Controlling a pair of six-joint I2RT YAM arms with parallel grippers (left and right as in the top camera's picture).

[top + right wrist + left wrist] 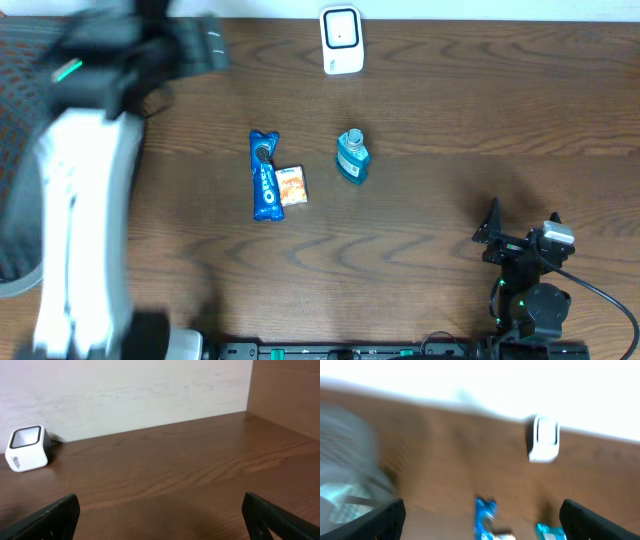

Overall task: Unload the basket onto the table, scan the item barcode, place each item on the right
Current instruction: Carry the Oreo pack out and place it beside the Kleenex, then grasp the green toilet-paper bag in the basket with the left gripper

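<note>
The white scanner stands at the 12 o'clock edge of the surface. Near the middle lies a blue Oreo pack, with a small orange packet just beside it at 3 o'clock and a blue bottle apart at 2 o'clock. The left tool and the right tool are both spread wide and hold nothing. The right one sits at 4 o'clock.

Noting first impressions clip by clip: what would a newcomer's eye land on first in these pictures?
First, the left arm, a big white blur filling the left side of the overhead view. Then the three items grouped in the middle: a blue Oreo pack with a small orange packet beside it, and a blue bottle standing apart. The white scanner sits alone at the top of that view.
</note>
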